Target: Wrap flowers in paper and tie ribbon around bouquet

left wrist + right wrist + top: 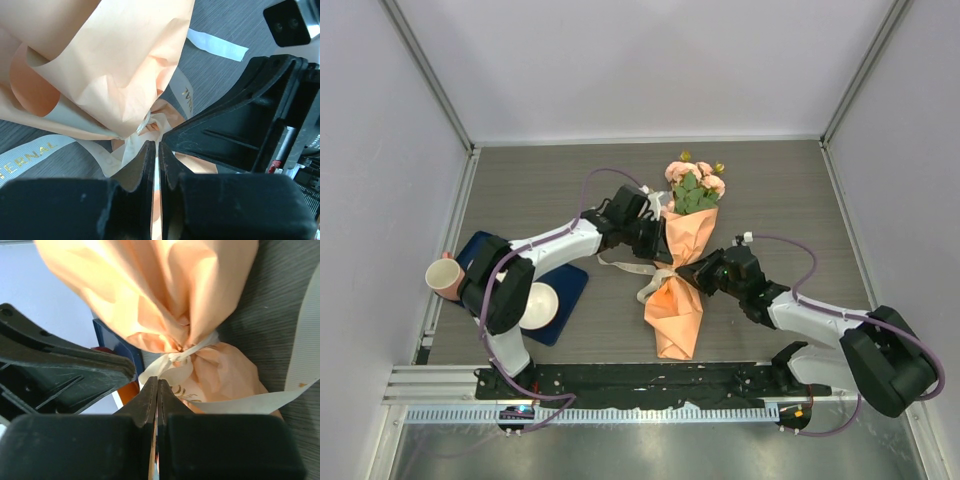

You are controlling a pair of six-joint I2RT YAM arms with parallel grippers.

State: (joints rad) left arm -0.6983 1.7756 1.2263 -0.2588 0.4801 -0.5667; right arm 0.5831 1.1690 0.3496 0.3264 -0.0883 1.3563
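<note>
Left gripper (pixel 155 146) and right gripper (pixel 157 381) each pinch closed on a narrow cream-white fabric ribbon (pixel 305 340).
The ribbon cinches the waist of the bouquet (pixel 692 232), pink roses in an orange paper cone, lying mid-bench (pixel 540 190).

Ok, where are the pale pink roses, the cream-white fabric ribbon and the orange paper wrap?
pale pink roses (pixel 679 172): top view, left bloom.
cream-white fabric ribbon (pixel 30 157): left wrist view, printed loose tail.
orange paper wrap (pixel 677 322): top view, flared lower end.
</note>
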